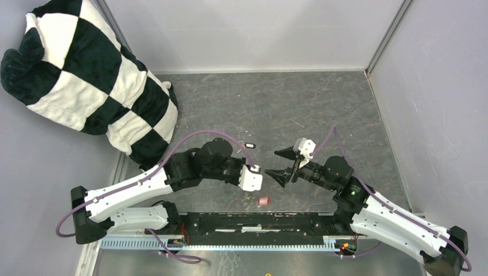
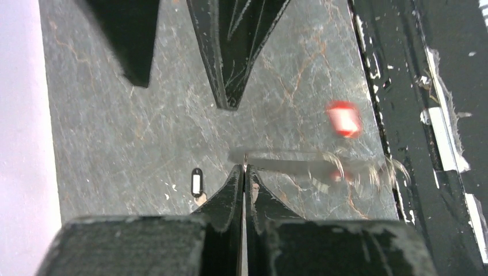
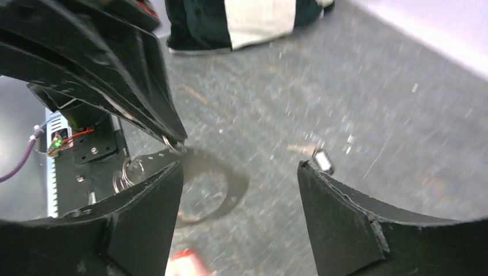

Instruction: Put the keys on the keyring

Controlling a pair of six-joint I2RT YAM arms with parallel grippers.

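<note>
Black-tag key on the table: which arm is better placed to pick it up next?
Right. Its end effector is open and empty, and the black-tag key lies just ahead of it in its wrist view. The left end effector is shut on the keyring.

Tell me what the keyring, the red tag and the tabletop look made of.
Keyring: thin silvery wire, probably metal, though blurred. Red tag: likely plastic, bright red around a white centre. Tabletop: grey, veined and scratched, stone-look; laminate or stone, unclear.
</note>
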